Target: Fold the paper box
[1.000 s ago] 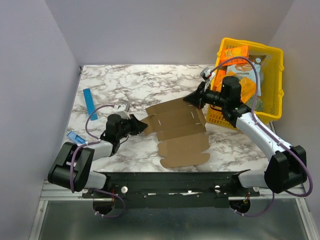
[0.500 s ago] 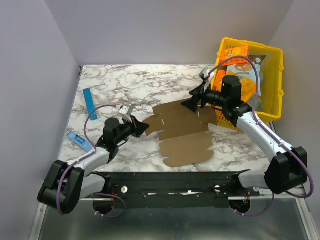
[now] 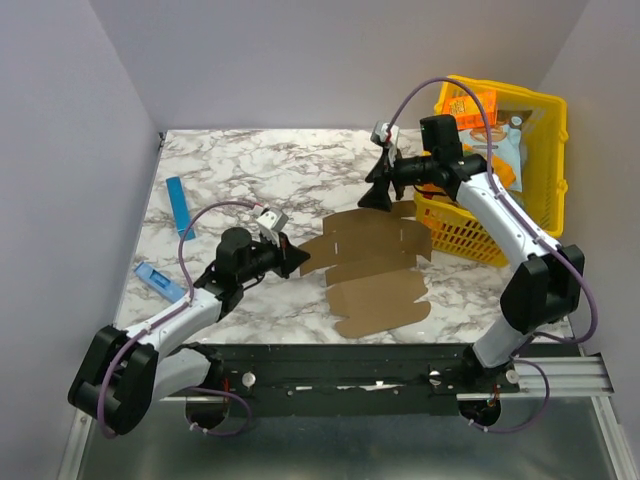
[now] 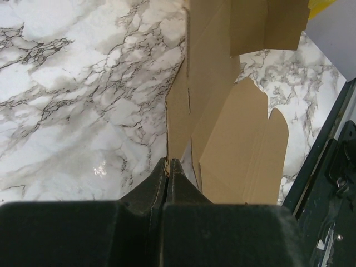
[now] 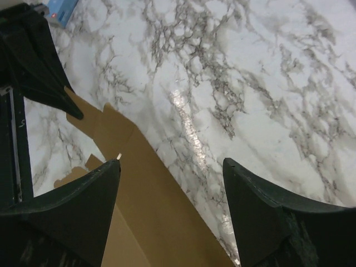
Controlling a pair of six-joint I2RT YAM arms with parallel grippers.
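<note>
The paper box [image 3: 372, 270] is a flat brown die-cut cardboard sheet held up off the marble table, its flaps spread toward the front. My left gripper [image 3: 298, 261] is shut on the sheet's left edge; in the left wrist view the paper box [image 4: 222, 105] runs away from the pinched fingertips [image 4: 168, 162]. My right gripper [image 3: 378, 193] hovers open above the sheet's far edge, holding nothing. In the right wrist view its fingers [image 5: 105, 178] frame bare marble and the paper box [image 5: 144, 211] below.
A yellow basket [image 3: 545, 170] with orange snack boxes stands at the right, just behind the right arm. A slim blue bar [image 3: 179, 206] and a small blue item [image 3: 155, 277] lie at the table's left. The dark frame rail [image 3: 340, 355] runs along the near edge.
My right gripper has let go of the sheet's far edge and opened. My left gripper has shut on the left edge and moved the sheet slightly right.
</note>
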